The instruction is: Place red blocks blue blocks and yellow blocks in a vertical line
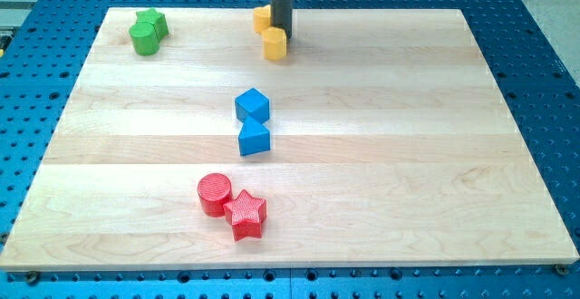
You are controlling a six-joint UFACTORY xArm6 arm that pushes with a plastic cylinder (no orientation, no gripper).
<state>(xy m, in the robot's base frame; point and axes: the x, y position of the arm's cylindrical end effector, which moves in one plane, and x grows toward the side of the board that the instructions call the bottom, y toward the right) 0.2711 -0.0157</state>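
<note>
The red cylinder [214, 194] and the red star [246, 214] sit touching near the view's bottom, a little left of centre; both look like matte plastic with fine ridged printing lines on their top faces, the star just right of and below the cylinder. Above them, about mid-board, the two blue blocks stack up the view: a blue cube [253, 105] turned corner-on, and directly beneath it, touching or nearly so, a blue wedge-like block [255, 139] with a sloping top face. Higher again, near the view's top edge, stand two yellow blocks: a yellow block [275, 43] of blunt, many-sided shape, and a second yellow block [262, 18] up and to its left, partly hidden so I cannot make out its form. My tip [281, 31] comes down as a straight dark rod between those two, right against both; I carry no pincer, so there is nothing to be wide, narrow or holding. Well apart at the view's top left, a green cylinder [143, 38] touches another green block [154, 22] of knobbly outline. All rest on a pale wooden board [408, 154] of glued planks, laid over a blue perforated table [544, 81].
</note>
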